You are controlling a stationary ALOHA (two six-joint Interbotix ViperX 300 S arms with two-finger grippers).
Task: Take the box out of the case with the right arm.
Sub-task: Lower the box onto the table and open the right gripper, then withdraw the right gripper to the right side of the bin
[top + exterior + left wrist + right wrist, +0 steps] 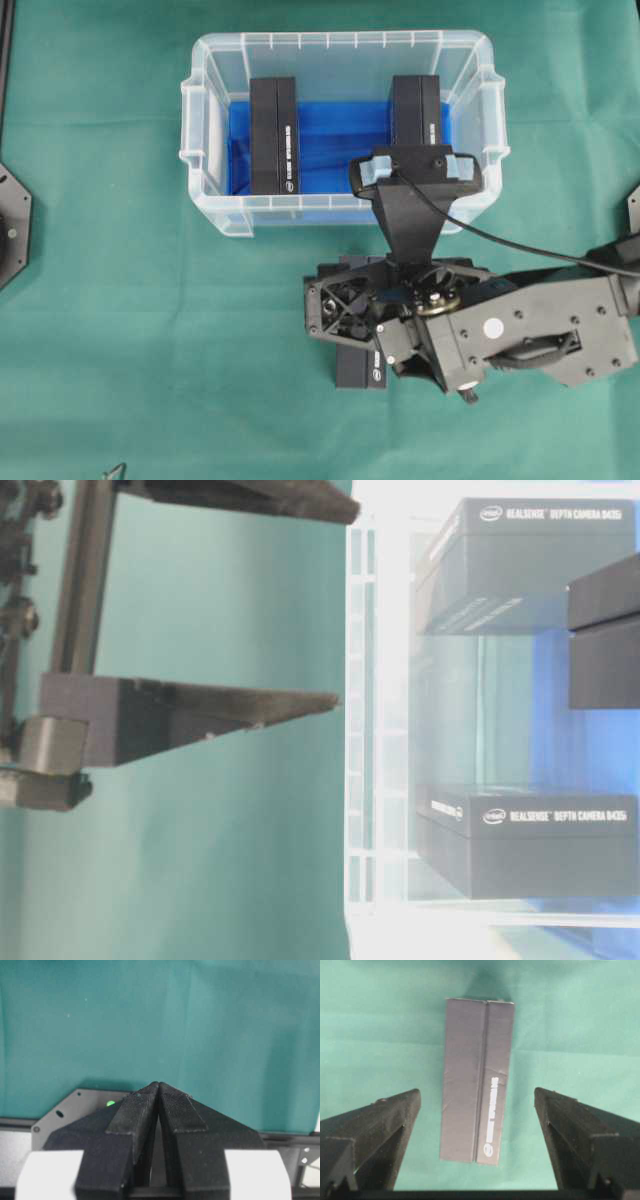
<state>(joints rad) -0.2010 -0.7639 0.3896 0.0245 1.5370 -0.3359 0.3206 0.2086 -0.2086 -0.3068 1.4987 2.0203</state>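
Below, the box lies centred between wide-apart jaws, untouched.

The overhead view looks straight down on the green cloth and case. The table-level view, turned sideways, sits close against the case wall, sharing its boxes with overhead. Each wrist view looks down along its fingers at the cloth, close up.
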